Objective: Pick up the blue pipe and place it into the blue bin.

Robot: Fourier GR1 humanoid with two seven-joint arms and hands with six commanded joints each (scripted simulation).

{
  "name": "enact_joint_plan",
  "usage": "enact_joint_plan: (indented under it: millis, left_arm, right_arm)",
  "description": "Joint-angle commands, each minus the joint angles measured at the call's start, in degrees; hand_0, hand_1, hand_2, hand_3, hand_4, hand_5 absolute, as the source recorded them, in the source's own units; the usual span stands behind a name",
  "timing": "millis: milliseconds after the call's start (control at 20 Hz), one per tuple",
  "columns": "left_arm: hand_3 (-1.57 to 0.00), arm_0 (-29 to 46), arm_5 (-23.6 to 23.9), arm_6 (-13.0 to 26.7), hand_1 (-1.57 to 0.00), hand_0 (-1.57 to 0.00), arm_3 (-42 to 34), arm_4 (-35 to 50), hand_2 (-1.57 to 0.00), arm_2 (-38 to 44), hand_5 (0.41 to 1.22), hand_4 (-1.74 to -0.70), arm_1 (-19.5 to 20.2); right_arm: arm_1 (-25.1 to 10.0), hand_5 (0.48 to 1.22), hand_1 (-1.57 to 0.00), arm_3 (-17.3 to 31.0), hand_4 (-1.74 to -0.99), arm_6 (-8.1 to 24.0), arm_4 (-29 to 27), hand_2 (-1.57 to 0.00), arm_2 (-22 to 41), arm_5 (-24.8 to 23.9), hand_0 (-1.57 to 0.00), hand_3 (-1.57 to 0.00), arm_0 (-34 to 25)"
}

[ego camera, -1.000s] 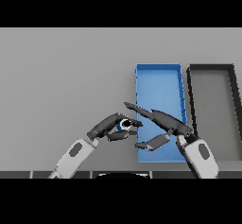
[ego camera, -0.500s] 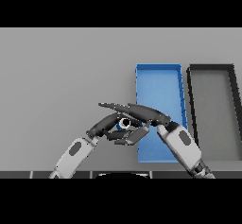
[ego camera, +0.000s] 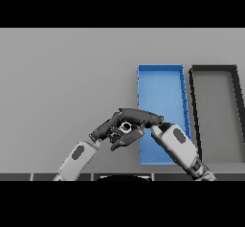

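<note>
Fingers [ego camera: 128, 139] of the right hand [ego camera: 139, 118] are curled inward, the upper ones arching over a small pale object and the lower part closing beneath it. That object, seen end-on as a light ring with a dark centre, is judged to be the blue pipe [ego camera: 125, 127]; its blue colour cannot be confirmed because the dark fingers cover most of it. The left hand [ego camera: 106, 129] comes in from the lower left and lies against the same spot, its fingers extended toward the pipe; whether they bear on it or merely lie beside it cannot be determined.

Pipe and left hand sit just left of the blue rectangular bin [ego camera: 181, 99], at its near left corner and still outside its wall. A dark grey rectangular bin [ego camera: 194, 101] stands immediately to the right of the blue one. Both rest on the plain grey desk [ego camera: 62, 77].

Assessment: the step in hand is securing the grasp. The right fingers should close fully round the pipe body, not its end, before any lift. The left hand should release or draw clear so it does not drag the pipe sideways. The lift must clear the blue bin's near wall, then travel right only a short way, stopping well short of the dark bin.
</note>
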Motion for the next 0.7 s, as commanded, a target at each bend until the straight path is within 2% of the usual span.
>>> enact_joint_plan:
  millis: [0, 50, 150, 200, 300, 350, 400, 500, 550, 600, 650]
  left_arm:
    - [-1.31, -0.33, -0.78, -1.55, -1.34, -1.36, 0.13, 1.16, -1.25, 1.0, 1.221, -1.69, -0.42]
    - [-1.36, -0.26, -1.14, -1.31, -1.39, -1.4, -0.21, 1.24, -1.31, 1.13, 1.221, -1.7, -0.96]
    - [-1.44, 0.67, -1.93, 0.16, -1.45, -1.46, -0.91, 1.41, -1.37, 0.91, 1.221, -1.71, -1.26]
    - [-1.46, 0.78, -2.06, -0.3, -1.48, -1.49, -0.52, 1.12, -1.39, 1.11, 1.221, -1.72, -1.37]
    - [-1.5, 1.01, -2.32, -0.27, -1.51, -1.52, -0.68, 1.57, -1.39, 2.22, 1.221, -1.73, -1.31]
    - [-1.33, 0.92, -2.37, -1.45, -1.35, -1.43, -0.81, 0.71, -1.22, 2.31, 1.221, -1.65, -0.99]
    - [-1.07, 0.68, -2.94, -2.82, -1.08, -1.16, -1.05, -1.01, -0.98, 1.97, 1.221, -1.54, 0.55]
    - [-0.68, -0.71, -4.77, -2.57, -0.69, -0.74, -0.89, -4.59, -0.62, 1.19, 1.221, -1.31, 1.61]
    - [-0.55, -1.28, -5.79, -3.78, -0.55, -0.59, -0.28, -6.15, -0.5, 1.24, 1.221, -1.22, 2.14]
    - [-0.44, -1.13, -6.25, -4.62, -0.44, -0.47, -0.13, -7.53, -0.4, 1.44, 1.187, -1.14, 2.55]
    - [-0.35, -0.33, -6.53, -4.88, -0.35, -0.38, -0.53, -8.45, -0.32, 1.2, 1.113, -1.09, 2.28]
  right_arm:
    - [-0.25, 0.968, -1.39, -0.46, -1.452, -1.84, 0.86, -1.4, 0.44, -0.82, -1.39, -1.32, -0.01]
    - [-1.36, 1.019, -1.42, -0.71, -1.441, -5.44, 3.68, -1.43, 0.91, -0.97, -1.43, -1.37, -0.29]
    - [-3.08, 1.092, -1.48, -0.73, -1.457, -7.39, 4.73, -1.48, 1.93, -1.28, -1.48, -1.44, -0.82]
    - [-3.68, 1.118, -1.5, -1.23, -1.465, -6.49, 4.21, -1.5, 2.69, -1.79, -1.5, -1.47, -0.79]
    - [-3.85, 1.155, -1.52, -0.14, -1.475, -7.22, 3.23, -1.53, 2.8, -3.35, -1.52, -1.51, -1.33]
    - [-3.99, 1.168, -1.53, -0.56, -1.48, -7.8, 2.09, -1.53, 3.15, -4.4, -1.53, -1.52, -0.87]
    - [-4.28, 1.179, -1.54, -0.61, -1.483, -7.6, 0.74, -1.54, 3.54, -5.03, -1.54, -1.53, -0.78]
    - [-4.79, 1.194, -1.55, -0.84, -1.488, -6.08, -0.11, -1.55, 3.92, -5.91, -1.55, -1.54, -1.58]
    - [-4.99, 1.199, -1.56, -1.04, -1.49, -4.93, -0.27, -1.56, 4.1, -6.28, -1.56, -1.55, -1.91]
    - [-5.27, 1.204, -1.56, -0.9, -1.491, -4.33, -0.43, -1.56, 4.06, -6.24, -1.56, -1.55, -2.2]
    - [-5.73, 1.207, -1.56, -1.76, -1.492, -4.93, -0.22, -1.56, 4.55, -5.93, -1.56, -1.56, -1.38]
